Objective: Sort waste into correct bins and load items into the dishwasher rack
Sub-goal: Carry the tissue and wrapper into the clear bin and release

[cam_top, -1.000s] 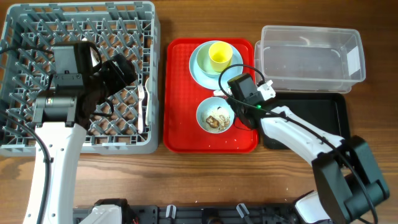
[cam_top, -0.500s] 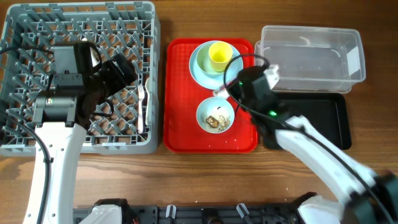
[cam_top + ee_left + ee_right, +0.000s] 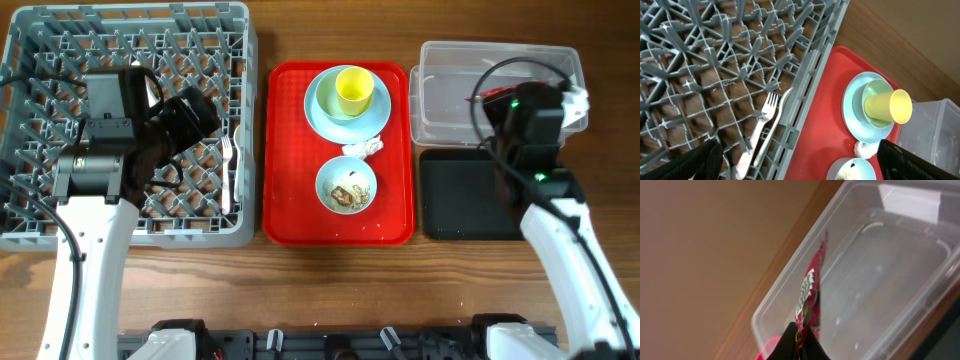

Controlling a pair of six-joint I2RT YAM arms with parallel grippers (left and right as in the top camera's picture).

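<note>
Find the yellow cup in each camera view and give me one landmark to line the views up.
Overhead: yellow cup at top centre, on the red tray.
Left wrist: right of centre, on the same tray.
Right wrist: not in it.
Shared landmark: clear tub, top right overhead, at the left wrist's right edge, filling the right wrist view.

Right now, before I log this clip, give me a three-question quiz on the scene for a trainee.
1. True or false: the right gripper pinches the small red-and-silver wrapper over the clear plastic rectangular tub.
2. Where does the white plastic fork lie? A) on the wooden table B) in the large grey plastic rack C) in the shallow black tray
3. Fill in the colour: the crumpled white tissue lies on the large tray, which is ____.
Key: 1 true; 2 B; 3 red.
</note>
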